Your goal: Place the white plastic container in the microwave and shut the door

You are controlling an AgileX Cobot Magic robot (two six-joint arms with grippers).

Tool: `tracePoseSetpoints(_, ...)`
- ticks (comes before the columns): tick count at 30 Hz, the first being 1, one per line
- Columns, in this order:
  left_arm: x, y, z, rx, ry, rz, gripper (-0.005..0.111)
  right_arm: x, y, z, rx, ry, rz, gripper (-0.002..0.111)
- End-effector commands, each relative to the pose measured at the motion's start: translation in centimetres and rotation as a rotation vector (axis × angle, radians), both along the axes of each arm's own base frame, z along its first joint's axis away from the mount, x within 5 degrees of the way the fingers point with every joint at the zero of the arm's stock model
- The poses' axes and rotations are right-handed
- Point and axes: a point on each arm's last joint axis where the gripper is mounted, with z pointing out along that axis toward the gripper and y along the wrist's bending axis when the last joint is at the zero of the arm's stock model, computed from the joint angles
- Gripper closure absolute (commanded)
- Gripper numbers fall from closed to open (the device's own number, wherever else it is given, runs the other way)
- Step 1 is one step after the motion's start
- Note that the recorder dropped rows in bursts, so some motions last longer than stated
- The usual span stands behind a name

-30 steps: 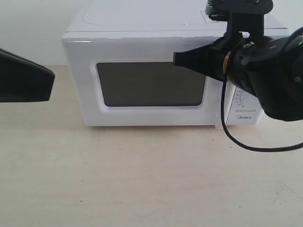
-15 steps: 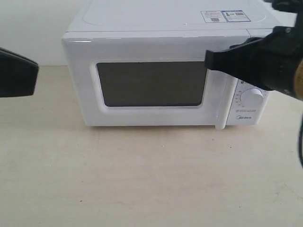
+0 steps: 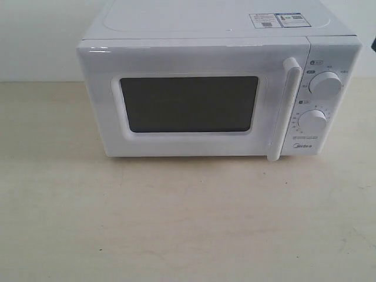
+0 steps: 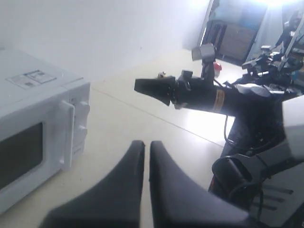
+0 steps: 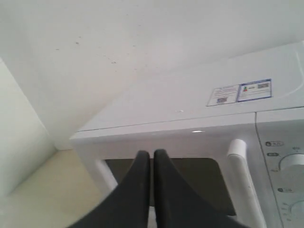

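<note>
The white microwave [image 3: 205, 59] stands at the back of the table with its door [image 3: 188, 106] shut, the dark window facing me and the white bar handle [image 3: 285, 108] beside two round knobs [image 3: 323, 85]. No white plastic container shows in any view. Neither gripper appears in the exterior view. In the left wrist view my left gripper [image 4: 144, 144] is shut and empty over the table, off to the knob side of the microwave [image 4: 33, 118]. My right gripper [image 5: 152, 153] is shut and empty, held off to the right of the microwave, apart from it.
The right arm [image 4: 204, 95] stretches across the left wrist view, with dark robot base parts and cables [image 4: 251, 175] behind it. A pale wall [image 3: 35, 35] rises behind the microwave. Bare beige tabletop [image 3: 188, 217] lies in front.
Both arms have drawn back out of the exterior view: the right gripper slid off to the right from the door handle, the left one off the left edge. The door stays shut.
</note>
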Motion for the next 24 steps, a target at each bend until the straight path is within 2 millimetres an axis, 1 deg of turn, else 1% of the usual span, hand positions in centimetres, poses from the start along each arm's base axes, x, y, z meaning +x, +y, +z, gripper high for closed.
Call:
tracePoseSetpoints(1,-1.3,0.9,0.3,-0.084,-0.031,0.024,0.102,-1.6,-0.6,0.5,0.03,-0.056,0.071,0.108)
tracePoseSetpoints(6,-2.0,1.1,-0.5,-0.063,-0.027,0.007,0.102,-2.0,-1.0,0.8,0.046,-0.078,0.064,0.108)
tracePoseSetpoints(21,-2.0,1.1,-0.5,-0.063,-0.029,0.006,0.102,-2.0,-1.0,0.8,0.047,-0.078,0.06,0.108)
tracePoseSetpoints(22,-2.1,1.2,-0.5,-0.059,-0.034,0.01,0.102,-2.0,-1.0,0.8,0.047,-0.078,0.06,0.108)
tracePoseSetpoints(24,-2.7,2.0,-0.7,-0.006,-0.137,0.072,0.102,-2.0,-1.0,0.8,0.047,-0.078,0.06,0.108)
